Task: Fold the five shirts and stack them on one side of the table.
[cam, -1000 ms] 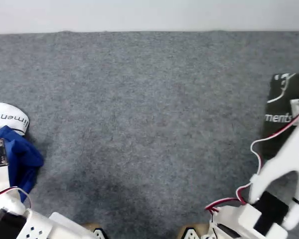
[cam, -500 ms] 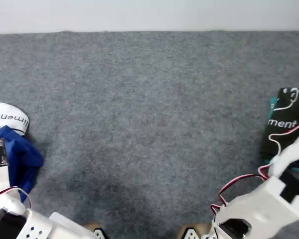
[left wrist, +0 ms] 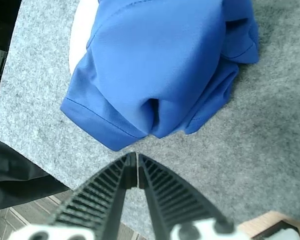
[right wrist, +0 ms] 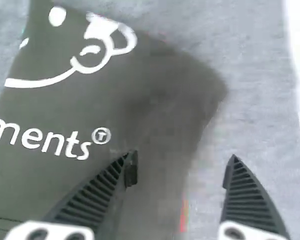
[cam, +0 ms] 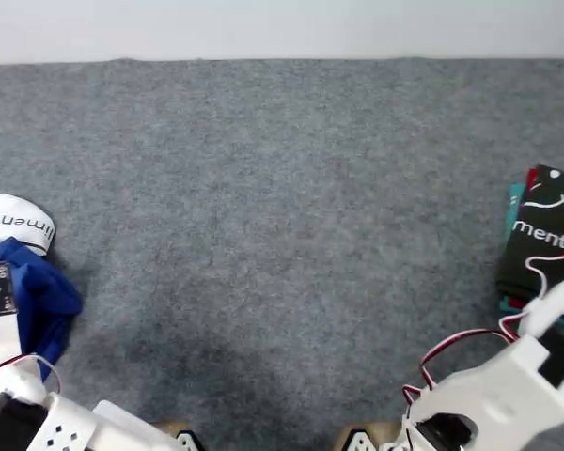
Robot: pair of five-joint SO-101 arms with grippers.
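Observation:
A crumpled blue shirt (left wrist: 160,65) lies at the table's left edge, partly over a white shirt (left wrist: 82,35); the high view shows the blue shirt (cam: 42,296) and the white shirt (cam: 14,223) there too. My left gripper (left wrist: 137,169) hangs shut and empty just short of the blue shirt's hem. At the right edge is a folded stack topped by a black shirt (cam: 545,246) with white print, teal and red edges showing beneath. My right gripper (right wrist: 181,170) stands open above the black shirt (right wrist: 90,100), nothing between its fingers.
Grey felt (cam: 282,207) covers the table between the two piles. The left arm (cam: 19,413) and right arm (cam: 508,395) sit at the near edge. In the left wrist view, the table edge and floor (left wrist: 10,220) are close by.
The right arm drew back toward the near edge, uncovering the black shirt, which now lies on the stack a little nearer. The left arm and the blue shirt stayed still.

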